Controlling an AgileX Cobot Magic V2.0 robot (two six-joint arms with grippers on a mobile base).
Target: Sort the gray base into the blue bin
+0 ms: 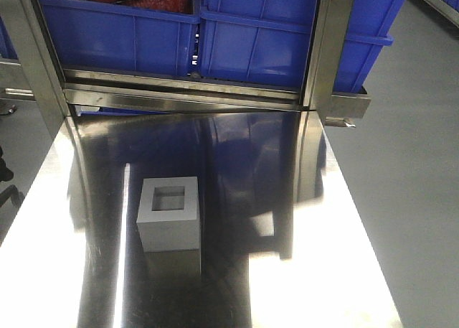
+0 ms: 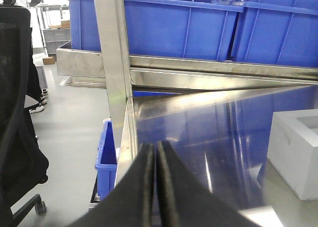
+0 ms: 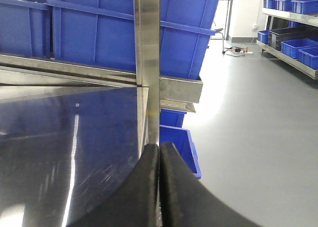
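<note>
Left tool (image 2: 156, 187): fingers pressed together, clenched on nothing, over the worktop (image 1: 323, 256) edge. Right tool (image 3: 159, 187): likewise clenched, empty. Gray base (image 1: 168, 213) sits upright on the worktop, recess up, touching neither tool. On the rack (image 1: 179, 91) behind: left blue bin (image 1: 115, 44) holds red and black items; right blue bin (image 1: 287, 48), contents hidden.

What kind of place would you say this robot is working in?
Most likely a factory or warehouse sorting station: a polished stainless steel table, large blue bins on a steel rack behind it, and more bins on shelving across the gray floor.
</note>
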